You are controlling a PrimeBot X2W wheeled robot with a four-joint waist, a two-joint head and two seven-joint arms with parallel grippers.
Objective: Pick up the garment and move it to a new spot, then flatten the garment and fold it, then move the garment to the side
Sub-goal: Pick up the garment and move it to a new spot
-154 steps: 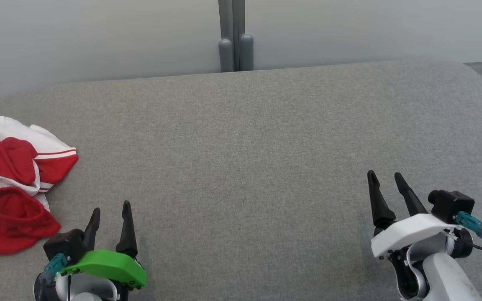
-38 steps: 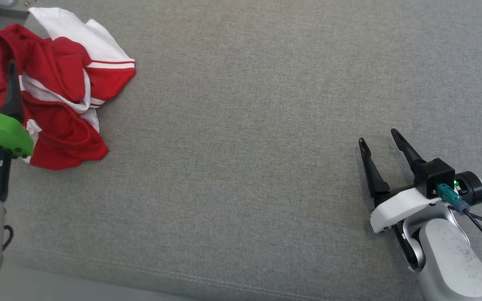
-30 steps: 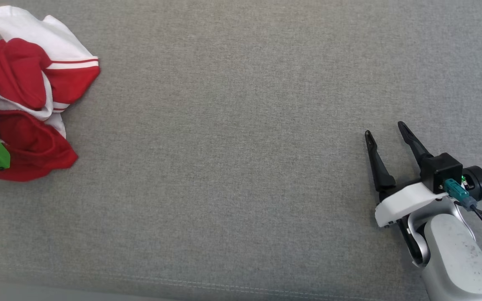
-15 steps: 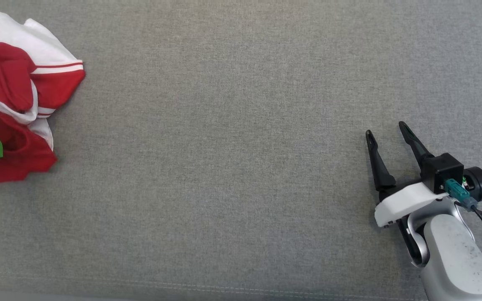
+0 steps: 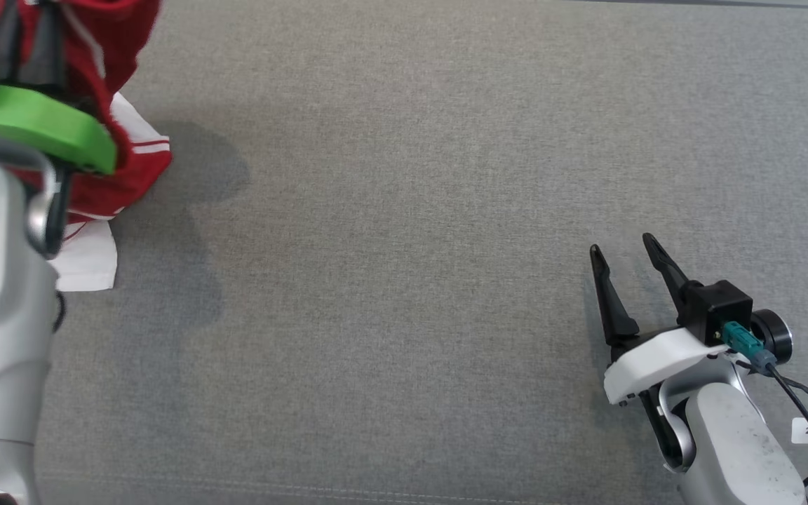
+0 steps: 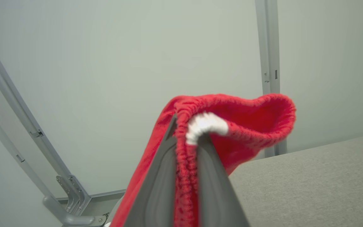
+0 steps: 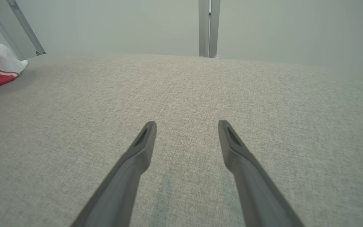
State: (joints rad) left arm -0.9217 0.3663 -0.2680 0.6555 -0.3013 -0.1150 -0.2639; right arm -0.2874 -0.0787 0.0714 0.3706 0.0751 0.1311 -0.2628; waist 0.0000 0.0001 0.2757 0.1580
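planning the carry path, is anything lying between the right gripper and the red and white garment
Nothing lies there. From the right gripper across to the garment the stretch is bare grey cushion, seen in the head view; the right wrist view agrees.

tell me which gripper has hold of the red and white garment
The left gripper, with the green cover: it is shut on the garment at its red edge. The right gripper, white-covered, stands open over the grey cushion.
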